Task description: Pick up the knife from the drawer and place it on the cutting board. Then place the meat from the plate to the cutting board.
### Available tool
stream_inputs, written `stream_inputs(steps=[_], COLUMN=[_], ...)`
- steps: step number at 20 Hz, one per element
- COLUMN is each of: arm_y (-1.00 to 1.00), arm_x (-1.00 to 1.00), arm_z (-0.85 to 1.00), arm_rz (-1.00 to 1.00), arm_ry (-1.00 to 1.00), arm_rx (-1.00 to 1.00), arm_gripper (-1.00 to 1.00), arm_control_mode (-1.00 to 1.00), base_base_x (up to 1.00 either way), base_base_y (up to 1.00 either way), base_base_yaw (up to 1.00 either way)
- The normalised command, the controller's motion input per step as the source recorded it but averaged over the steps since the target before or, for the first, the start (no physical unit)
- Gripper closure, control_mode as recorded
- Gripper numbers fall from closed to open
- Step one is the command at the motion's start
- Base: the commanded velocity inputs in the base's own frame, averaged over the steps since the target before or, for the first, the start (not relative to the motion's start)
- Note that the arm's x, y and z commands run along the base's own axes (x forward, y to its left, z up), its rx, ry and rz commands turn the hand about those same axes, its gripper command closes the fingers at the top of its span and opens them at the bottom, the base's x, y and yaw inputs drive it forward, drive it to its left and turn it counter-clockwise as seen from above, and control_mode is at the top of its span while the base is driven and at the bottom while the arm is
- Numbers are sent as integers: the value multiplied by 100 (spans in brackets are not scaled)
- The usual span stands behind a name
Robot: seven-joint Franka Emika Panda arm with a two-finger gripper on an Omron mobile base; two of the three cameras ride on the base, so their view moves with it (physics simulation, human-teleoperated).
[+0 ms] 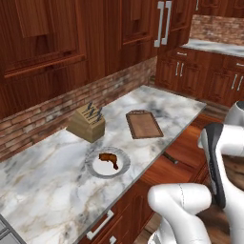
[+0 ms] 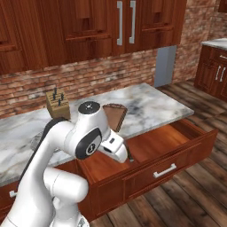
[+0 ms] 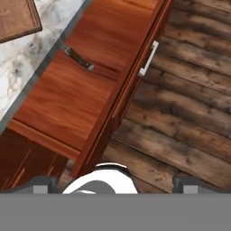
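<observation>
Knife (image 3: 78, 58) lies in drawer (image 3: 67, 94), fingers (image 3: 40, 184) spread above.

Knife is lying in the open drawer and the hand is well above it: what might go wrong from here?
1. The knife lies flat at the back of the drawer, partly under the counter edge; the open hand may bump that edge when it reaches in.
2. The knife is slim and low, so the fingers may slip off it.

Knife (image 3: 77, 57) in drawer (image 3: 67, 97) (seemingly partway under the counter (image 3: 43, 47)).
</observation>
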Motion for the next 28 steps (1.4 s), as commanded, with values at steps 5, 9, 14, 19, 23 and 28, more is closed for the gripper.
stream_inputs(steps=[5, 9, 14, 19, 23, 28], arm_y=[-34, -14, -18, -1, 0, 0], arm_x=[-1, 0, 7, 13, 18, 21], arm_z=[-32, -24, -19, -17, -20, -35], arm_rz=[-9, -10, -3, 0, 0, 0], arm_ry=[6, 7, 3, 1, 0, 1], arm_rx=[0, 0, 1, 3, 4, 2], arm_gripper=[-100, -100, -100, -100, -100, -100], arm_control_mode=[-100, -100, -100, -100, -100, -100], base_base_x=[0, 0, 0, 0, 0, 0], base_base_y=[0, 0, 0, 0, 0, 0], base_base_yaw=[0, 0, 0, 0, 0, 0])
